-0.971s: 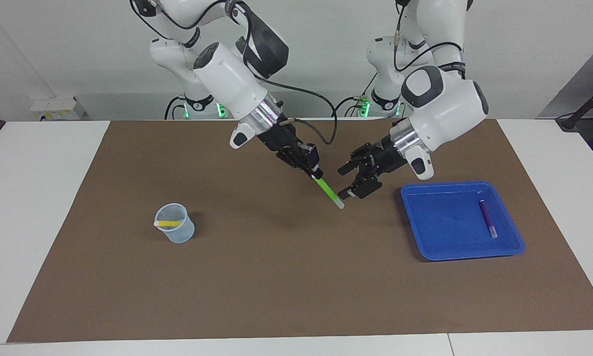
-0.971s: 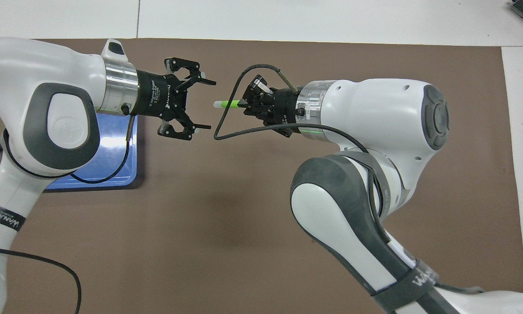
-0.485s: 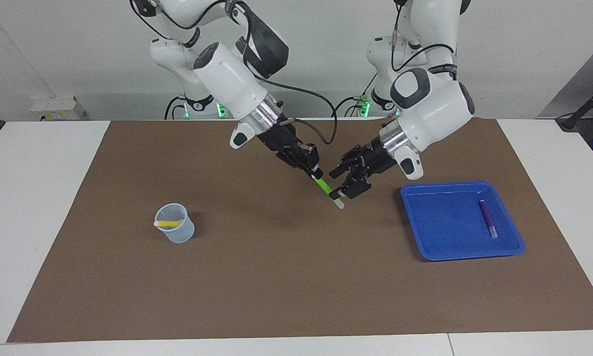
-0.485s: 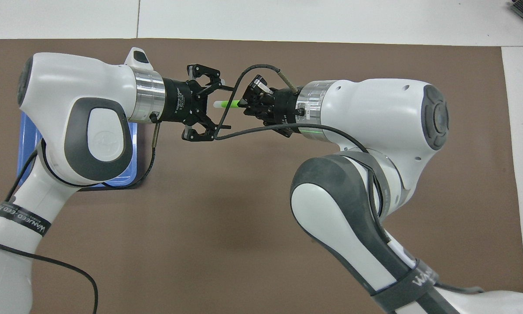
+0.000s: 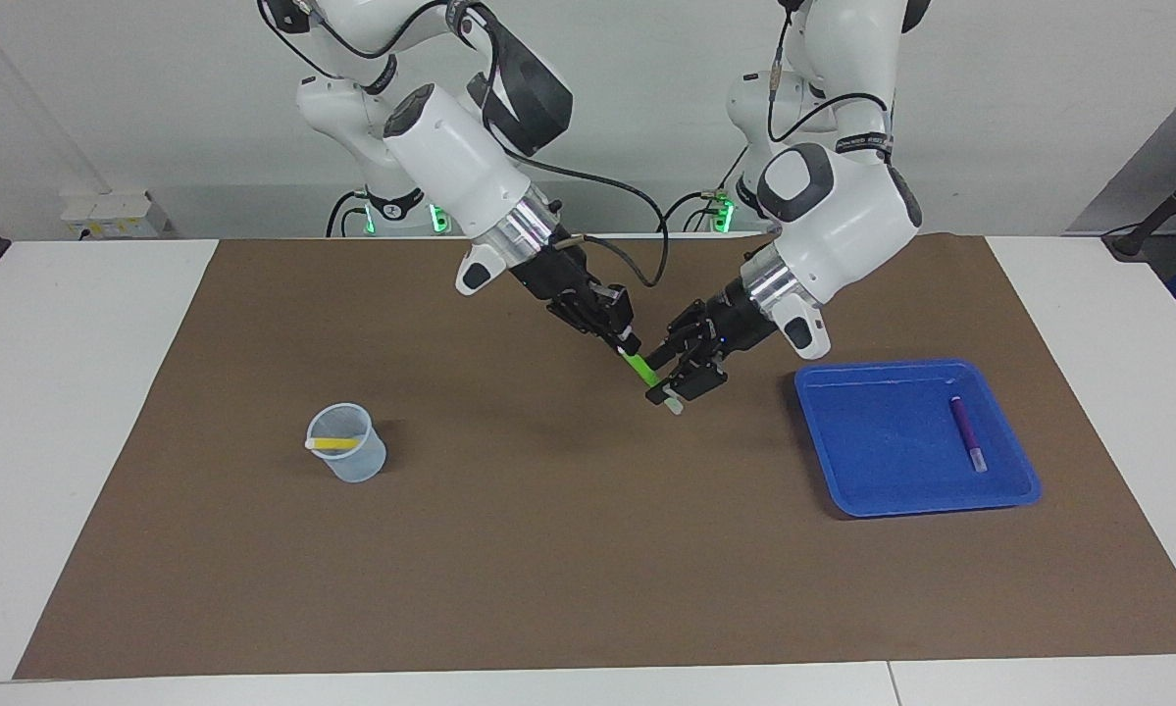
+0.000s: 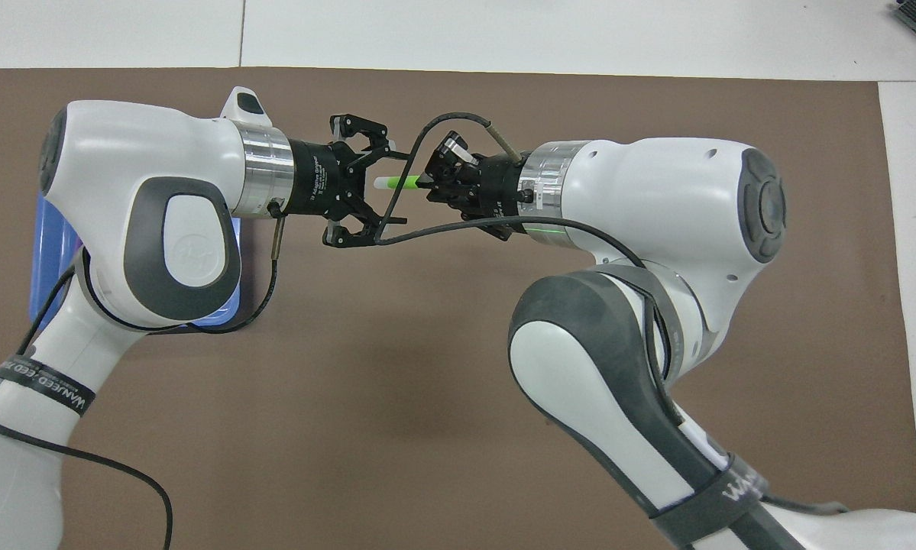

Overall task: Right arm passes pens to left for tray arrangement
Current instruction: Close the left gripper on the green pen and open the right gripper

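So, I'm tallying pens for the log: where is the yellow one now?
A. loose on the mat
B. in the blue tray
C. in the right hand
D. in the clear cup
D: the yellow pen lies across the inside of the cup.

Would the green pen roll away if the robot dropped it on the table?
Probably: the green pen looks slim and round, so it could roll on the flat brown mat. It likely stays stiff, jutting straight out of the right gripper. It seems light.
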